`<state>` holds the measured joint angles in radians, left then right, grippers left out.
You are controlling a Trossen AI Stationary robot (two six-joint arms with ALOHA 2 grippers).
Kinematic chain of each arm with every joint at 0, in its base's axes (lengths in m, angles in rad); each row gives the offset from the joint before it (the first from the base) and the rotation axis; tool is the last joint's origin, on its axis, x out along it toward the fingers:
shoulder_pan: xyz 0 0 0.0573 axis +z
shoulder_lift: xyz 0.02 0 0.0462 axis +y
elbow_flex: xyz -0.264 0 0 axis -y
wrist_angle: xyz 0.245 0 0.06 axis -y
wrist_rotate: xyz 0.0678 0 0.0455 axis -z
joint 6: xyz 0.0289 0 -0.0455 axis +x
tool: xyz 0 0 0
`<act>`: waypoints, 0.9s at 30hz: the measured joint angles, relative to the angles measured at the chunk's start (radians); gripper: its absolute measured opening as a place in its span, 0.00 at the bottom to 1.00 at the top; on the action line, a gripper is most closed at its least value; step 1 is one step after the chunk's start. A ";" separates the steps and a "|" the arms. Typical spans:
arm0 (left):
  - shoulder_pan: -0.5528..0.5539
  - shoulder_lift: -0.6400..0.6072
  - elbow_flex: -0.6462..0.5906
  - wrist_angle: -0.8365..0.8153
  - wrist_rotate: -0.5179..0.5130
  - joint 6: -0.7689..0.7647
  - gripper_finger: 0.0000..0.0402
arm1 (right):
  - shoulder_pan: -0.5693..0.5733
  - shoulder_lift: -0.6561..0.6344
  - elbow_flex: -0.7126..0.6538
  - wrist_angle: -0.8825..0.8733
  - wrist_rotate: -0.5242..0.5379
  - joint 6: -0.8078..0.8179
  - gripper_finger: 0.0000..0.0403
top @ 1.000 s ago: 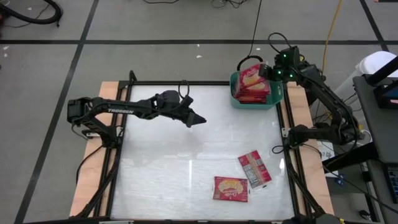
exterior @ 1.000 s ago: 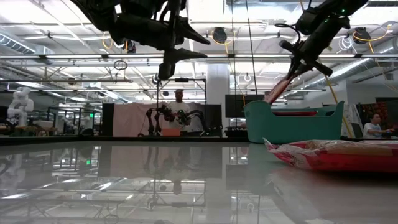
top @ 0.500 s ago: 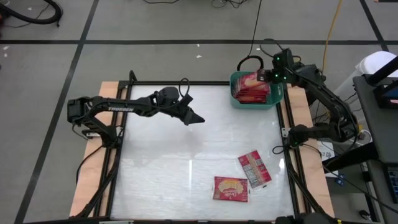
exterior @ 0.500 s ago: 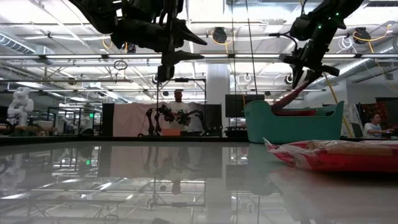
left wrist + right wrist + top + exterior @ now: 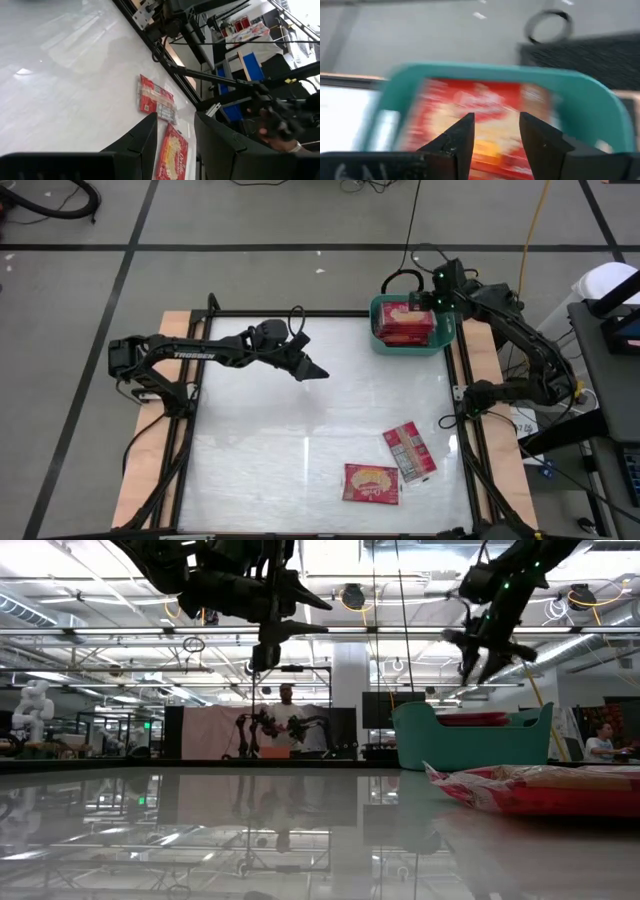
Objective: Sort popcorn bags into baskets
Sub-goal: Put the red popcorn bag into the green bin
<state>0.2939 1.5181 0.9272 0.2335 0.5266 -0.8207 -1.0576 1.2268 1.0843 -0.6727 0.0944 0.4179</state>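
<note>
— What has just changed?
— Your right gripper (image 5: 495,132), fingers now spread, has dropped its flat red popcorn bag (image 5: 405,320) into the far-right teal plastic basket (image 5: 378,340).
— What remains?
— Two bags (image 5: 371,482) near right; your left gripper (image 5: 318,371) hovers parted, empty.

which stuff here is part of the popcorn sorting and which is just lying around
Part of the job:
- teal tub with red packets inside
- face-up packet on the table
- face-down packet on the table
- right tool, open above the tub
- left tool, hanging mid-table

Lying about:
- black cable loop on the floor behind the tub
</note>
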 joint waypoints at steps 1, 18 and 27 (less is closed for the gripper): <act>0.000 0.000 0.000 -0.001 0.000 0.000 0.33 | 0.004 -0.016 0.000 0.025 -0.038 0.001 0.36; -0.058 0.000 0.000 -0.117 -0.005 0.191 0.33 | 0.531 -0.283 0.001 -0.207 -0.429 0.376 0.35; -0.177 0.000 0.000 -0.261 -0.015 0.307 0.33 | 0.970 -0.246 0.001 -0.288 -0.313 0.671 0.35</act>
<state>0.1170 1.5181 0.9272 -0.0276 0.5118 -0.5135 -0.0880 0.9804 1.0855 -0.9611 -0.2181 1.0892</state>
